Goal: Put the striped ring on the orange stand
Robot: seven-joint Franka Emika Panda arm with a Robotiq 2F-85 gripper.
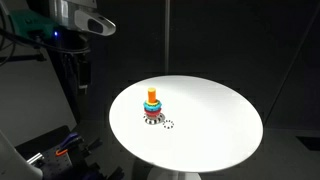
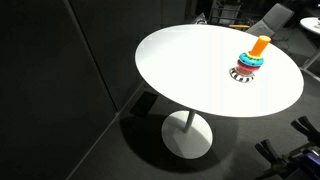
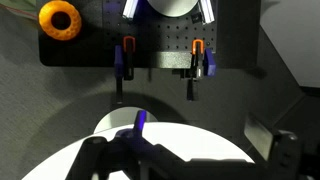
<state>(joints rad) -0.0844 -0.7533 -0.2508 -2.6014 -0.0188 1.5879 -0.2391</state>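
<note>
The small striped ring (image 1: 168,124) lies flat on the white round table (image 1: 215,115), just beside the stacking toy. The orange stand (image 1: 152,95) rises from a stack of coloured rings (image 1: 152,107) with a wider black-and-white ring at its base. In an exterior view the orange stand (image 2: 260,45) tilts above the stack (image 2: 247,62); the small striped ring is not discernible there. My gripper (image 1: 82,68) hangs high beyond the table's edge, far from the toy. In the wrist view its dark fingers (image 3: 190,160) stand wide apart and empty; neither ring nor stand shows there.
The wrist view looks over the table edge (image 3: 180,140) at a dark pegboard with two clamps (image 3: 127,60) and an orange donut-shaped ring (image 3: 59,19). Robot base and cables (image 1: 55,145) stand by the table. Office chairs (image 2: 270,15) stand behind it.
</note>
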